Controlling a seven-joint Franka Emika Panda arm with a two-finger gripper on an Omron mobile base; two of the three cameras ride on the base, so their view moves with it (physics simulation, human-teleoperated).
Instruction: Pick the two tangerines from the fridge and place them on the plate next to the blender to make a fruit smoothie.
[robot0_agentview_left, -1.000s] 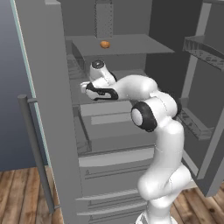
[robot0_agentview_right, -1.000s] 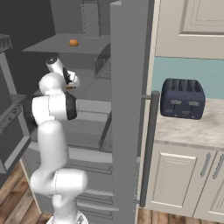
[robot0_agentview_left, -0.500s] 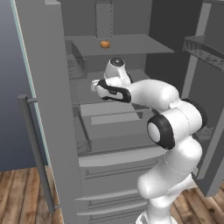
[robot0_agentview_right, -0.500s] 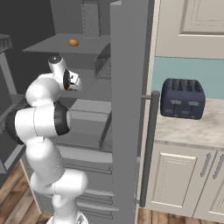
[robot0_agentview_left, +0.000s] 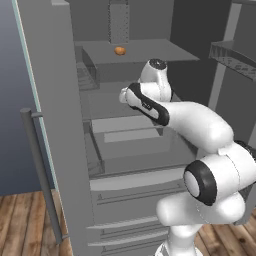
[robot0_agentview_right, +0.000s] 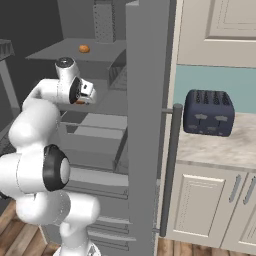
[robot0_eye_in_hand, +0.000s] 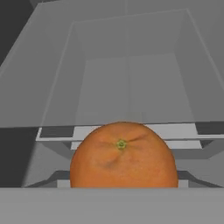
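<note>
Left base view: tall grey fridge open, grey shelves inside. Small round orange tangerine sits on top shelf, near middle. White arm reaches into middle shelf; claw hidden behind hand.

Right base view: same top-shelf tangerine. Claw with bit of orange at tip. Dark blue toaster on pale worktop, right of fridge door.

Hand view: second round orange tangerine very close, right in front of claw, green stem dot facing camera. Round, no long side. Cannot tell if claw grips it.
</note>
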